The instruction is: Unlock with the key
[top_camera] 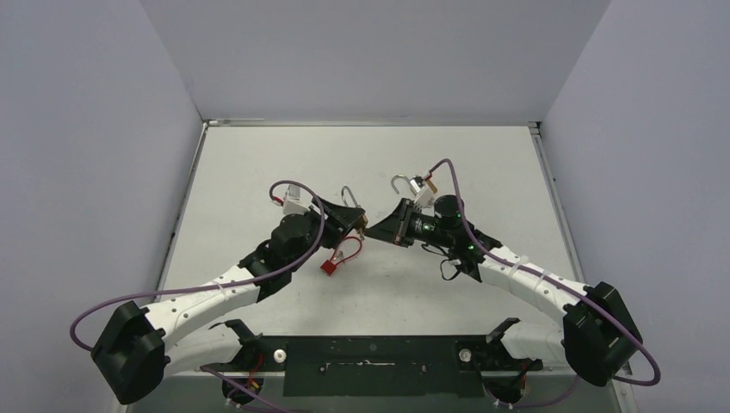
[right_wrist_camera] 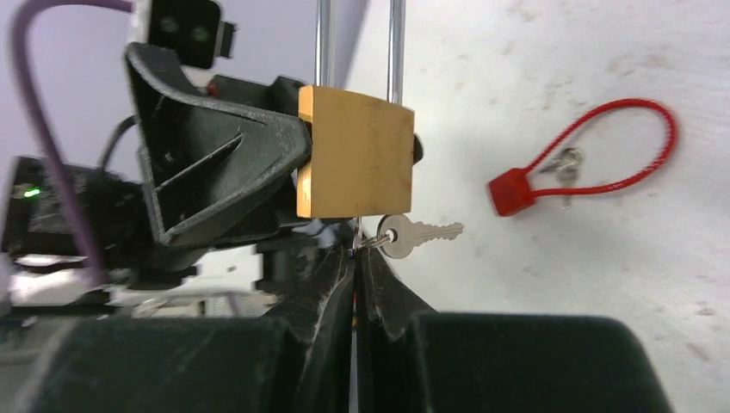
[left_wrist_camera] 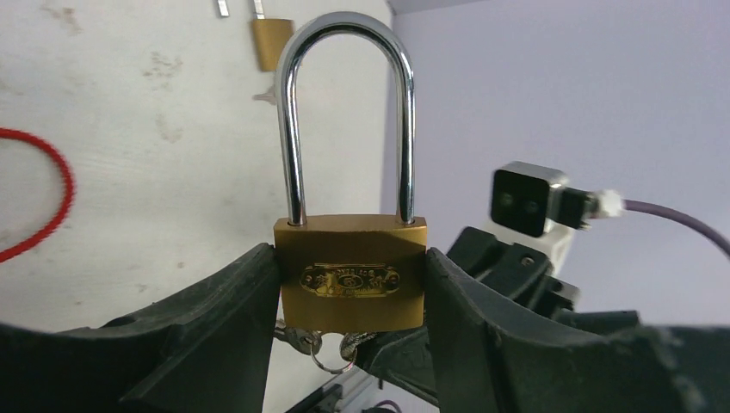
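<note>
white scuffed table (top_camera: pixel 387 297) under both arms. left gripper (top_camera: pixel 355 224) clamps the narrow sides of the brass padlock (left_wrist_camera: pixel 350 297). boxy body sits between its fingers, long axis straight out from them. smooth chrome u-shackle (left_wrist_camera: pixel 293 129) points away from the wrist, both legs in the body. right gripper (right_wrist_camera: pixel 355 258) is pinched fully closed, tips right under the lock base; key grip unclear. red cable lock (right_wrist_camera: pixel 585 155) lies on the table off to its side. silver toothed key (right_wrist_camera: pixel 415 234) on a ring sits just beside those tips, blade pointing sideways.

Right wrist view: the padlock (right_wrist_camera: pixel 355 163) loses its shackle (right_wrist_camera: pixel 396 47) off the twelve o'clock edge, and whatever the pinched-together right gripper (right_wrist_camera: pixel 355 258) nips underneath stays hidden. Left wrist view: second padlock (left_wrist_camera: pixel 274 45) clipped at twelve.
</note>
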Available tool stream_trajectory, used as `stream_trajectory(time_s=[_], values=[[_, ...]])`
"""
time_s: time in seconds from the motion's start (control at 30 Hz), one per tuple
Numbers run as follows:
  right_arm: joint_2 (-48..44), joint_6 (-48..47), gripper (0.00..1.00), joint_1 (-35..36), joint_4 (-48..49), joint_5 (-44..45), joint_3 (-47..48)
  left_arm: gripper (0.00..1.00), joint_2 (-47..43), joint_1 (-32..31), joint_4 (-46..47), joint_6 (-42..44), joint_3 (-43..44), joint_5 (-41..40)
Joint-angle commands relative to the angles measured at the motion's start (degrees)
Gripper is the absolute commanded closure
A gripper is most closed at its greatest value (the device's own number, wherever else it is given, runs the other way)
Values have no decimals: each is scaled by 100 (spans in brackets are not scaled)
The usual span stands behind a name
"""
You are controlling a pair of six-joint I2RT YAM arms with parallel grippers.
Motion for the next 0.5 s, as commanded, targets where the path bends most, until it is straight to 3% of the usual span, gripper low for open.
stream_trajectory(time_s=[0.0, 0.17, 0.23, 0.3, 0.4, 0.47], values=[[-561, 1628, 100, -289, 2185, -180, -408, 96, -459, -144, 2095, 55, -143, 1022], [-878, 2672, 100, -427, 3037, -256, -884, 96, -453, -132, 2923, 65, -167, 1213], [-931, 2467, 100, -427, 2814, -343, -764, 96, -469, -130, 2950, 187, -91, 1216], [-1064, 1792, 98, -427, 1962, -303, -514, 96, -509, -137, 2828, 452, 1, 1212], [-1384, 180, 69, -423, 187, 108, -8, 96, -616, -140, 2951, 869, -6, 1206], [-1653, -729, 50, -437, -481, 212, 126, 96, -709, -130, 2794, 1238, 15, 1187]])
